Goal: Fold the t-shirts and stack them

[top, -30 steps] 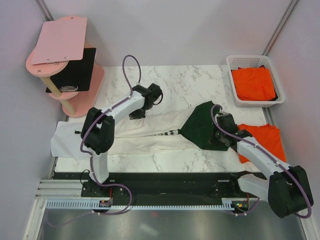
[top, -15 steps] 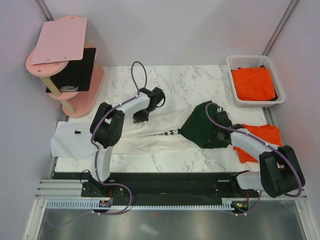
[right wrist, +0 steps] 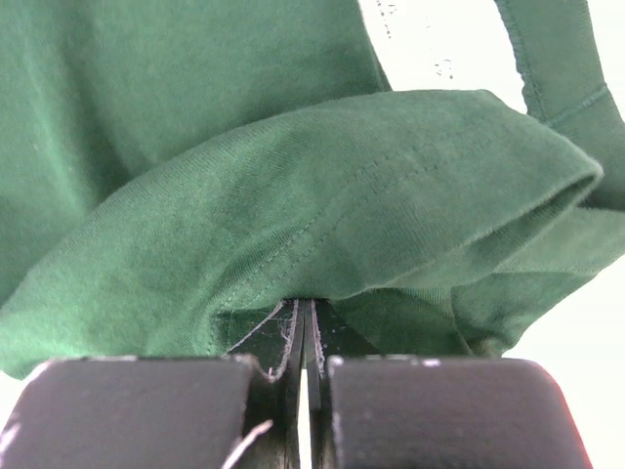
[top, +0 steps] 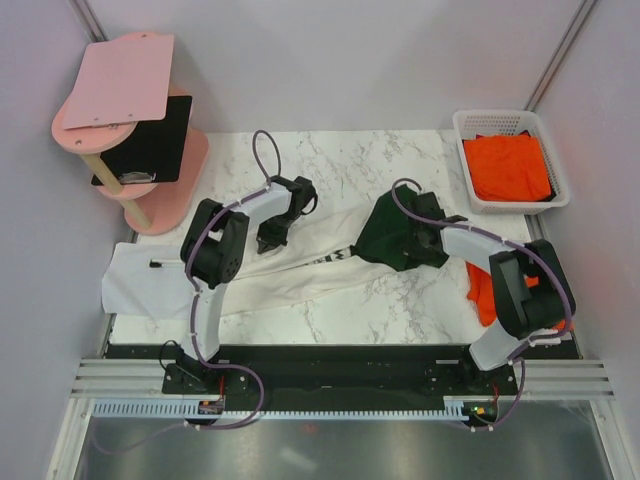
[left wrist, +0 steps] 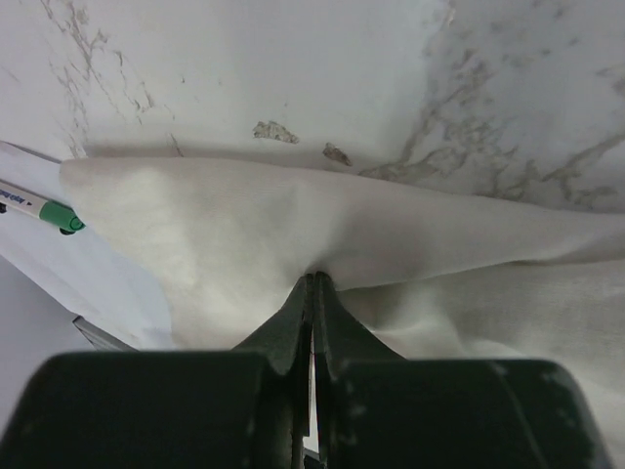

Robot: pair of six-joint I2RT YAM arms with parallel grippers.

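t-shirt (top: 300, 272) on table (top: 370, 165), left hand (left wrist: 314, 281) clamped on cream body (left wrist: 439, 234), right hand (right wrist: 305, 322) clamped on green sleeve (right wrist: 342, 195)

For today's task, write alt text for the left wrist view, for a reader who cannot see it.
The left gripper, shut, pinches a fold of the cream-white t-shirt, which lies bunched across the marble table. At the left edge, a green-capped marker rests on a white paper sheet.

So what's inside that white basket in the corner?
Folded orange t-shirts fill the white basket. How many are stacked there cannot be seen, but something black shows at the edges beneath the orange cloth.
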